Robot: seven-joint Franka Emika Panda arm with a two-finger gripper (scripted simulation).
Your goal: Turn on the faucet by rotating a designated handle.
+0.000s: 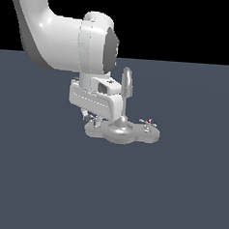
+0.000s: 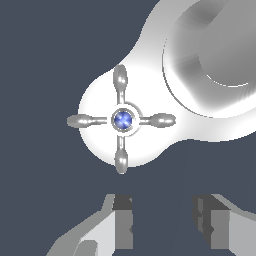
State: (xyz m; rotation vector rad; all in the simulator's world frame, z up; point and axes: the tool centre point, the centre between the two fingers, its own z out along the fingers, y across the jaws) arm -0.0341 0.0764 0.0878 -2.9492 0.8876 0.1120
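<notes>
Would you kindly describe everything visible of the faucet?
The faucet is shiny silver-grey metal: a lobed flat base on the dark floor, an upright gooseneck spout, and two small cross handles. One has a red centre; the blue-centred handle lies under the gripper, whose fingers are apart and, in the wrist view, not touching it.

Blue-capped cross handle near gripper

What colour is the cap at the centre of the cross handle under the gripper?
Blue, on the cross handle; the wrist view shows it best.
</notes>
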